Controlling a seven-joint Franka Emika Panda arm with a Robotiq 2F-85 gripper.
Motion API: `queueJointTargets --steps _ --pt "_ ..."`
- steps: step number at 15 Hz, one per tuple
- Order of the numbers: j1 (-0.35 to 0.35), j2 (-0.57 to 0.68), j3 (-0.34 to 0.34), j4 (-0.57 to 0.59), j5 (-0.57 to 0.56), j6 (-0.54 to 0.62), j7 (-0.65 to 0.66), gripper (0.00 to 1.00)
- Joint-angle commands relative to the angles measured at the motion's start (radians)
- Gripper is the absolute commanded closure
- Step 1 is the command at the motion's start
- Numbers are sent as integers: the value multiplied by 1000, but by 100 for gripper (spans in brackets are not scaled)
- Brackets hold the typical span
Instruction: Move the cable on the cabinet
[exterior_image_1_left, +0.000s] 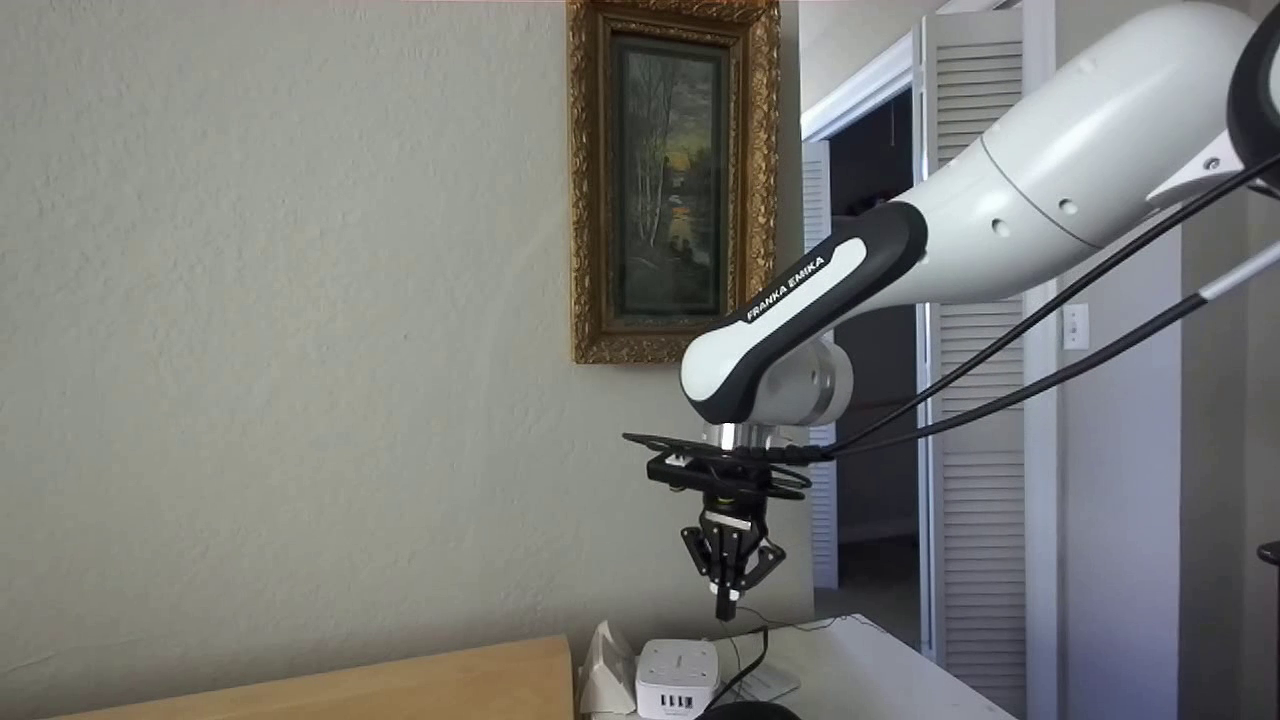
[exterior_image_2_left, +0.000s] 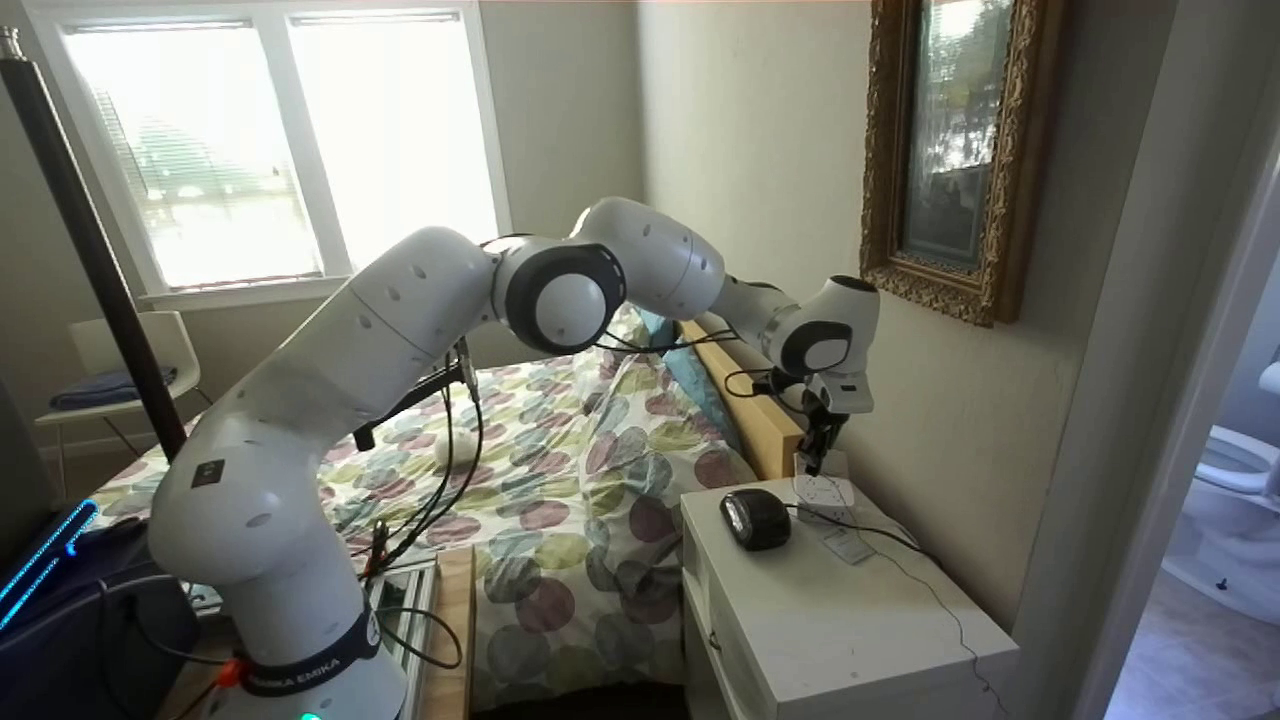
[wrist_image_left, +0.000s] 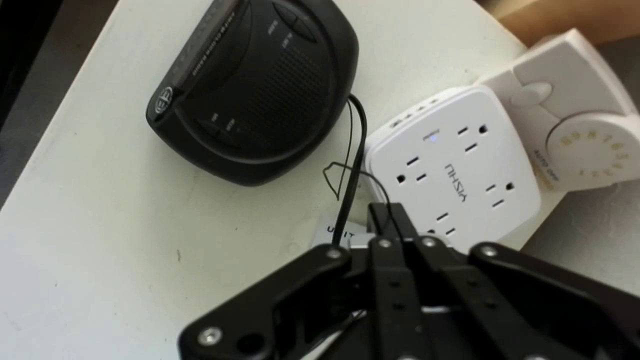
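One claw (wrist_image_left: 391, 216), wrist view: tips drawn together, with the cable (wrist_image_left: 371, 176) running in between them, so I judge it pinched.
Slack loop, wrist view: the cable bends between the clock radio (wrist_image_left: 260, 95) and the power strip (wrist_image_left: 452, 167), crossing the thicker cord (wrist_image_left: 358, 155); lifting slowly before moving sideways should avoid snagging that cord.
Beyond the tips, wrist view: the cable's continuation disappears behind the claw itself.
Faint line, in an exterior view: the claw hangs above the surface (exterior_image_1_left: 900, 675); the cable is so fine there that I cannot tell taut from slack, and the clock radio is cut off at the bottom.
Trailing run, in an exterior view: the cable (exterior_image_2_left: 961, 628) crosses the surface and drops over its edge, its end not to be seen; a gentle carry that lets this length follow seems wise. The claw's tips are too small and dark here to confirm the grip.
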Motion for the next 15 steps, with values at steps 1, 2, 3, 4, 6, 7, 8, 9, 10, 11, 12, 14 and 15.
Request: queueJointTargets --steps 1,2,3,4,6,7,8,9,10,11,12,14,15 --pt "-32 -98 76 -148 31 26 -180 100" --pt "-38 -105 92 -159 39 16 -232 100" --pt "-42 -111 107 -172 46 21 -288 100" --pt "-46 -113 118 -179 50 20 -340 100" --pt "-49 -117 138 -196 58 33 -440 100" --pt "-50 -116 148 -201 62 39 -494 100" --pt "-50 -112 156 -199 68 39 -543 100" --pt "-49 -107 164 -197 76 42 -594 100" --pt "-47 -102 170 -196 82 42 -643 100" --pt "-46 -98 177 -189 92 30 -685 100" --pt "-44 -94 185 -185 104 22 -729 100" --pt "-45 -86 203 -181 114 11 -817 100" --pt "-41 -79 207 -179 107 28 -865 100"
